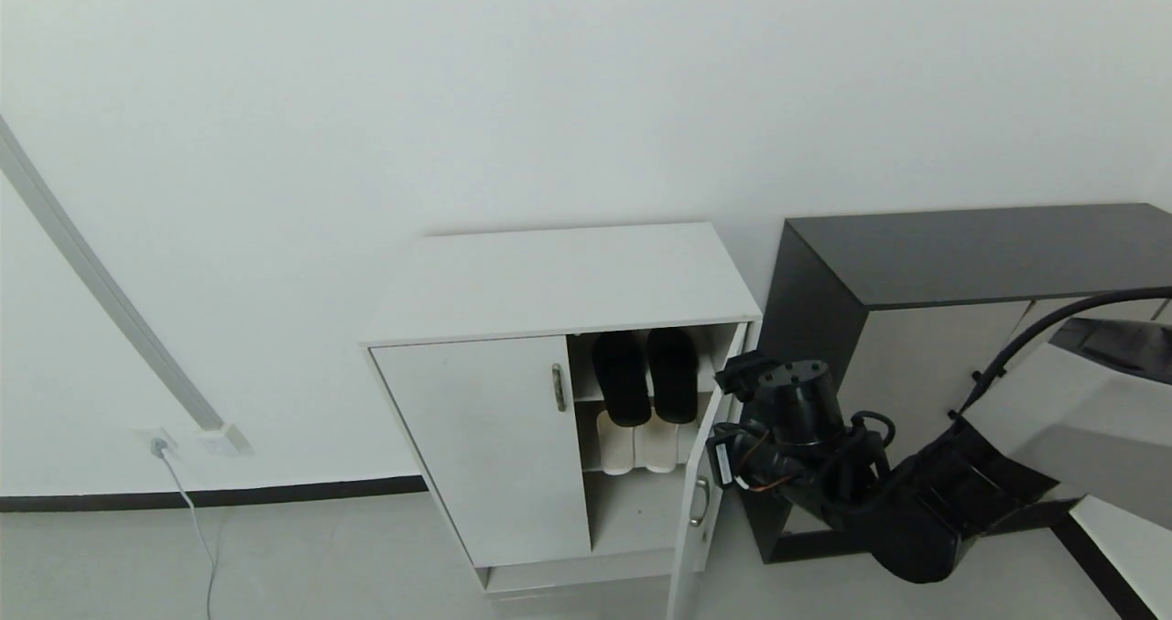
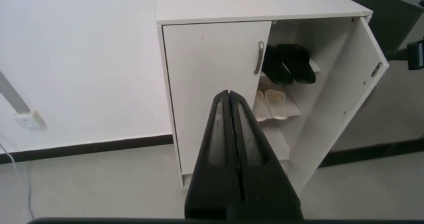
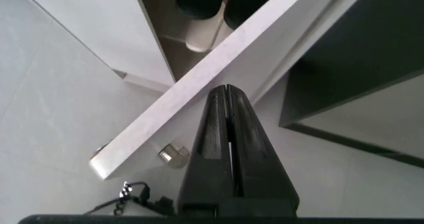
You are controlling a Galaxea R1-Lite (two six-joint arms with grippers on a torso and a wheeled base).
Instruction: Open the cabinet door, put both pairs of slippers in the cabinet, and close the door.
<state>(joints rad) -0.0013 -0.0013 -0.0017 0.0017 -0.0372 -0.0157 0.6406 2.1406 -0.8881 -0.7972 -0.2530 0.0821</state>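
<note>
Black slippers (image 1: 645,375) sit on the cabinet's (image 1: 558,281) upper shelf, white slippers (image 1: 638,443) just below, its right door (image 1: 700,510) ajar. Right jaws, pressed together and empty, hover at that door's edge; left jaws, also shut and empty, are well back from the cabinet.

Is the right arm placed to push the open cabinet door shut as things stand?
Probably yes: the right tool, shut, sits beside the outer face of the open door, with nothing between them.

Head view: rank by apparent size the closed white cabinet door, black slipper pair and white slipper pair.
1. Closed white cabinet door
2. Black slipper pair
3. White slipper pair, partly hidden, so less sure
</note>
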